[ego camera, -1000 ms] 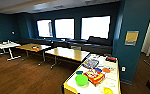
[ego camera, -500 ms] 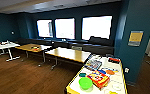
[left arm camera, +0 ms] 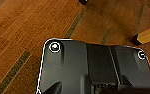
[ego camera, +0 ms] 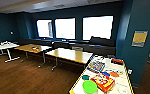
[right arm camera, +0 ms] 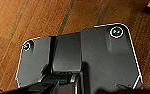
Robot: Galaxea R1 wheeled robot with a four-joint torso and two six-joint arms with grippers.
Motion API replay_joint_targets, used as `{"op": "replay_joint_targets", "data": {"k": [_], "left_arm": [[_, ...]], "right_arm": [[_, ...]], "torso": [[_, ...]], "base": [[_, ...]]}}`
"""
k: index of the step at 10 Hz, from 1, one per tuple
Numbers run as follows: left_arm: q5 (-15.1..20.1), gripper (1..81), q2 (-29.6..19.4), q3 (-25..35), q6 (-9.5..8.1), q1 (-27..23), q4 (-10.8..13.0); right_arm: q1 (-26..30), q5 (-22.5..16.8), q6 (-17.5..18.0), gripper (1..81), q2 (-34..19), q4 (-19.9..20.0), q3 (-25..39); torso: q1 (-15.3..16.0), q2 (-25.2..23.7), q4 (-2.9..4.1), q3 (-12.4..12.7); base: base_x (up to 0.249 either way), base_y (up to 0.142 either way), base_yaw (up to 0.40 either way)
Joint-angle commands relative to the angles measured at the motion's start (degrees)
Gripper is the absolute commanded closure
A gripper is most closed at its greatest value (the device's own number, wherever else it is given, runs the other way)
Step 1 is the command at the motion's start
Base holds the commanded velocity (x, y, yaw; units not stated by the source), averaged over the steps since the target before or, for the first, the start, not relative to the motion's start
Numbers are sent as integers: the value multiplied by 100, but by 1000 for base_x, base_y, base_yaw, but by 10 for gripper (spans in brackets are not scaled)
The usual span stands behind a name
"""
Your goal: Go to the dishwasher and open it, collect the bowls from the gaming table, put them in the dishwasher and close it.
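Note:
The gaming table [ego camera: 124, 82] stands at the lower right of the head view, long and white-topped with a yellow edge. Colourful game boxes [ego camera: 102, 81] lie on it. A bright green bowl [ego camera: 89, 86] sits at its near end, and a smaller teal-green bowl [ego camera: 85, 77] rests just behind it. The dishwasher is out of view. In the left wrist view my arm's dark plate [left arm camera: 96, 67] hangs over wooden floor. The right wrist view shows its dark plate [right arm camera: 91, 57] above the same floor.
Two wooden tables [ego camera: 69, 55] [ego camera: 32, 47] stand in the middle of the room in front of dark sofas [ego camera: 96, 46] under bright windows. A white table [ego camera: 4, 45] is at the far left. Brown plank floor [ego camera: 28, 77] stretches left of the gaming table. A yellow leg [left arm camera: 147, 36] stands near my left arm.
The whole head picture has shifted slightly, so the camera has moved; the gaming table shows a little larger. The bowls and boxes lie as before.

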Motion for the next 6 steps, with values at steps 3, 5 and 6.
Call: {"op": "replay_joint_targets", "data": {"k": [3,5,6], "left_arm": [[227,10,-18,-19,20,-357,11],[227,10,-18,-19,20,-357,11],[227,10,-18,-11,20,-357,11]], "right_arm": [[320,-260,1,10,5,-15,28],[320,-260,1,10,5,-15,28],[320,-260,1,10,5,-15,28]], "torso": [[0,0,0,0],[0,0,0,0],[0,0,0,0]], "base": [[136,86,0],[136,81,0],[136,76,0]]}}
